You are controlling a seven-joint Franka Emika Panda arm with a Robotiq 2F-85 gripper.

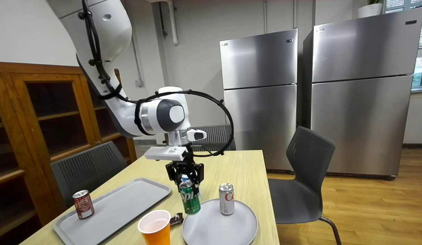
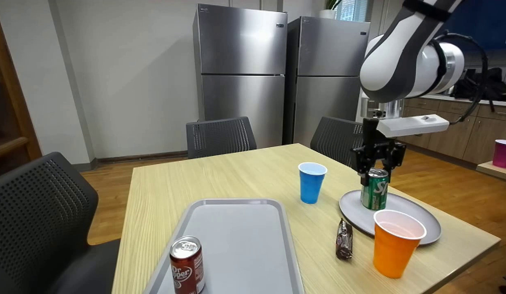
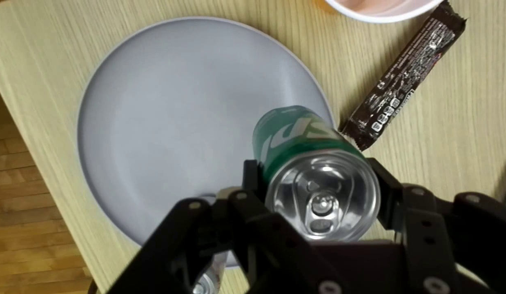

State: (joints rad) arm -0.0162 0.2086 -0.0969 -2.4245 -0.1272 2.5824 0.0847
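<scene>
Black jaws are grasping the green Sprite can (image 3: 316, 175), pressing on opposite sides just under its lid. It is being held close to upright, its base overlapping the rim of the round gray plate (image 3: 187, 102); whether the two are touching, I'm not able to tell. Going by the wrist view, with the can at the middle of the dial, the plate is spreading toward ten o'clock. A silver can (image 1: 227, 200) is standing on that plate, peeking past the jaws around half past seven. A dark-wrapped bar (image 3: 404, 77) is lying on the pale wooden bench (image 3: 473, 122) between one and two o'clock, its lower end resting just beside the plate, while an orange cup (image 2: 397, 245) is standing near its upper end.

Taking the dial from an exterior view instead, centred on the same can, a blue cup (image 2: 312, 183) is sitting at nine o'clock, and the gray tray (image 2: 244, 241) is stretching away around eight, carrying a dark red Dr Pepper can (image 2: 187, 265). Up toward half past twelve, the white arm (image 2: 387, 69) is hanging above the jaws. Two steel refrigerators (image 2: 242, 73) are standing in the background between ten and twelve, and dark chairs (image 2: 220, 136) are sitting around the bench.
</scene>
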